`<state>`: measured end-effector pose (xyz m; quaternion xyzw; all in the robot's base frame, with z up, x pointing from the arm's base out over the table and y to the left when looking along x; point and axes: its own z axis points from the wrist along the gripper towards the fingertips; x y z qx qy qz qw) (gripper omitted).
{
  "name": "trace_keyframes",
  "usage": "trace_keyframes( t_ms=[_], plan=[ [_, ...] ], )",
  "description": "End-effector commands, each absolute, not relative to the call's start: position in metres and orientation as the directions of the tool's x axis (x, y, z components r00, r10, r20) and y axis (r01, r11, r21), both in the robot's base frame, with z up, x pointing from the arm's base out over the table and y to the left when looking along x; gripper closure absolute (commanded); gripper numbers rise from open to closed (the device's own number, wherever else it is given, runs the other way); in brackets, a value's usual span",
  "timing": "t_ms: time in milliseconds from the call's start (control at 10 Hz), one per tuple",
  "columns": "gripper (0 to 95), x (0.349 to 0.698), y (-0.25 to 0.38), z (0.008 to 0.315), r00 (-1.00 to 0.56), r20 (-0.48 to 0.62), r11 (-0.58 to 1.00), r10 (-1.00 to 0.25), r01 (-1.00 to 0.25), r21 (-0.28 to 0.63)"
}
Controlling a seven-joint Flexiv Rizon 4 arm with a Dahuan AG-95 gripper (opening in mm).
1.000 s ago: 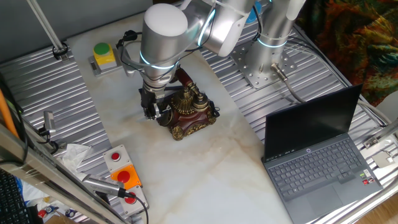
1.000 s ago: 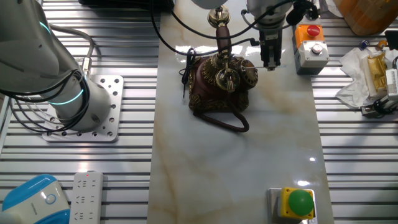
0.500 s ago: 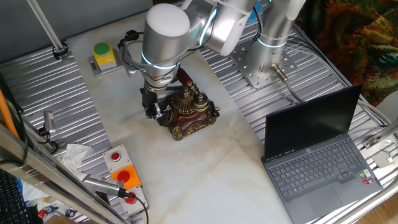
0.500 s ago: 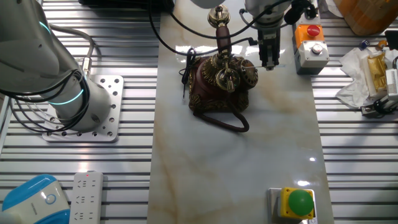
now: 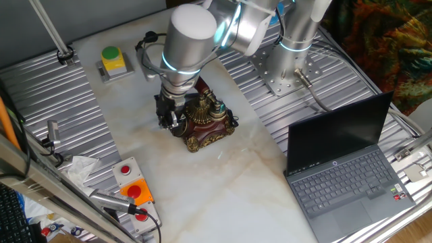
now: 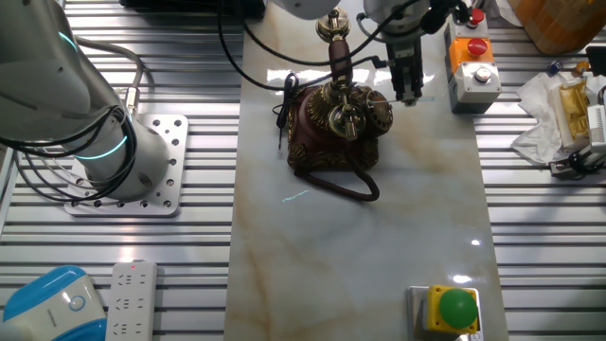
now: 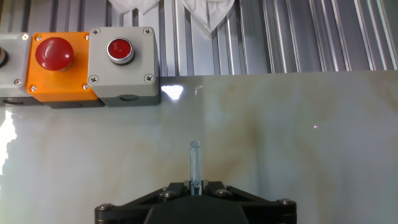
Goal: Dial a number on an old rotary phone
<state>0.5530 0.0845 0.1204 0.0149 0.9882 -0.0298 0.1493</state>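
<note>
One old rotary phone [image 5: 202, 121] sits on the marble desk [image 5: 223, 182], with its handset [image 6: 339, 52] across the cradle and a dark cord [image 6: 350, 185] looping off one side. In one fixed view the arm's large silver joint [image 5: 192, 40] covers the back of the phone, and the dial is hard to make out behind the brass trim. The end effector [image 6: 409, 80] hangs just beside the phone on its dial side, near the grey button box [image 6: 473, 66]; whether it touches the phone cannot be told. In the hand view the fingers [image 7: 189, 186] are drawn together on a thin clear stylus [image 7: 195, 163] that points out over bare marble, and the phone does not show in that view at all. Three button boxes [image 7: 84, 62] line the desk's far edge there, the left one cut off by the frame. A laptop [image 5: 344, 169] sits open off to one side.
</note>
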Motion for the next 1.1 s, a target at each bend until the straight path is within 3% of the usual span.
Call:
trace_keyframes(
  t_ms=[100,700,1100],
  plan=[
    [95.0,0.5462,0.0852,0.1186,-0.959,-0.283,0.998,0.024,0.041,-0.052],
    [95.0,0.5371,0.0866,0.1121,-0.952,-0.307,0.996,0.011,0.036,-0.077],
    [95.0,0.5409,0.0862,0.1111,-0.946,-0.323,0.998,0.029,0.045,-0.043]
  ],
)
